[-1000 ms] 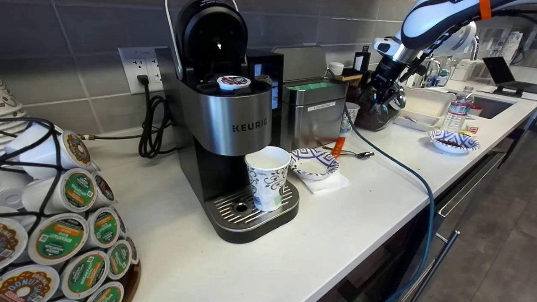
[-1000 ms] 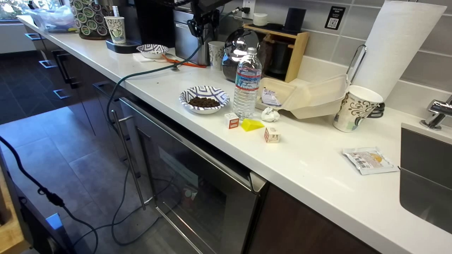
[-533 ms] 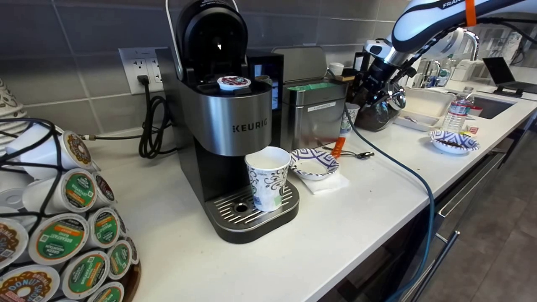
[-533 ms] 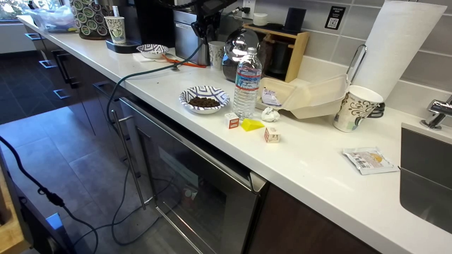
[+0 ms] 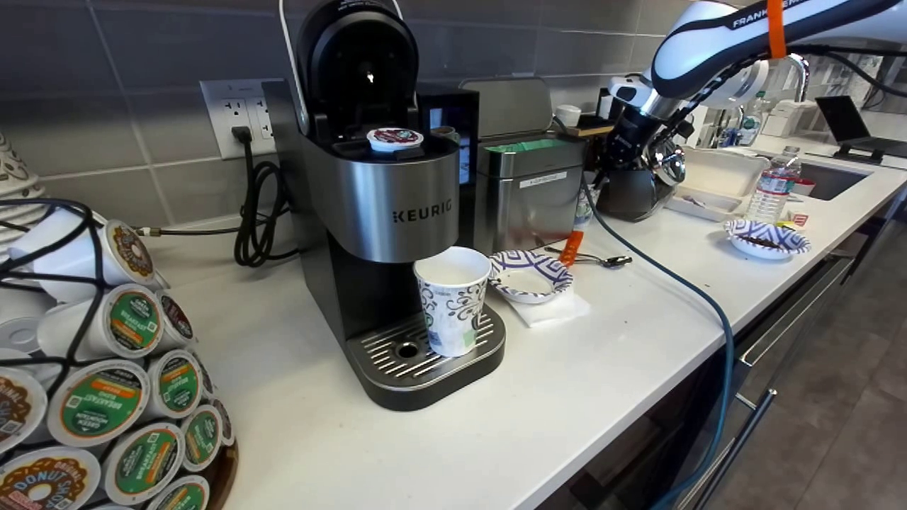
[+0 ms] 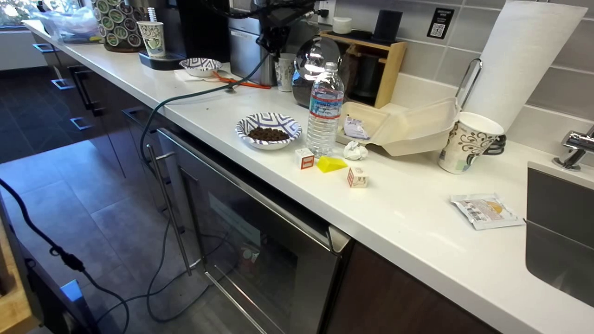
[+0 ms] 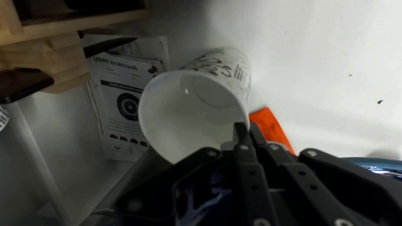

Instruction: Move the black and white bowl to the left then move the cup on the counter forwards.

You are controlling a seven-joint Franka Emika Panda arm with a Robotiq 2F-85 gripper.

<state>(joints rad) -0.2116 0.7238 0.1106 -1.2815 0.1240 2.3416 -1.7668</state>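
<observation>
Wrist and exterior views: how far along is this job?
Probably done: the first step, since the gripper is at the cup; whether it concerned the dark-filled bowl or the other bowl, I cannot tell. In hand: the cup, its rim apparently pinched. Left: bringing it forward from beside the metal bin.

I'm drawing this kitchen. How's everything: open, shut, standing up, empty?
Bin: lid open
Coffee maker: lid up
Laptop: open
Takeout box: open
Bottle: upright
White wad: crumpled
Bowl beside bottle: holds brown bits
Bowl beside coffee maker: looks empty
Cup on coffee maker: upright
Cup beside bin: upright, looks empty
Gripper: seems shut on that cup's rim
</observation>
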